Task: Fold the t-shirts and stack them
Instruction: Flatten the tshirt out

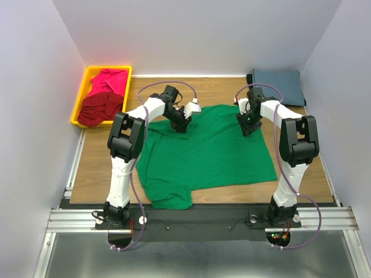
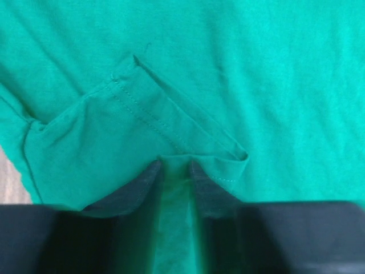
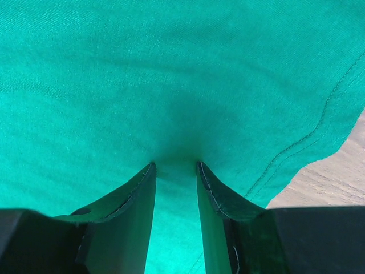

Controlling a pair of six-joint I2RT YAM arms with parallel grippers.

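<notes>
A bright green t-shirt [image 1: 208, 156] lies spread flat over the middle of the table. My left gripper [image 1: 181, 123] presses down on its far left part. In the left wrist view the gripper [image 2: 175, 162] has its tips at a folded, stitched hem [image 2: 171, 125], and a narrow strip of green cloth shows between the parted jaws. My right gripper [image 1: 249, 124] presses on the shirt's far right part. In the right wrist view it [image 3: 175, 164] stands open, with cloth [image 3: 171, 74] puckered at the tips near a stitched edge. A slate blue-grey t-shirt [image 1: 278, 84] lies folded at the back right.
A yellow bin [image 1: 87, 78] at the back left holds a magenta t-shirt [image 1: 110, 81] and a dark red one [image 1: 99, 109]. Bare wooden table [image 1: 104, 168] shows left and right of the green shirt. Walls close in on three sides.
</notes>
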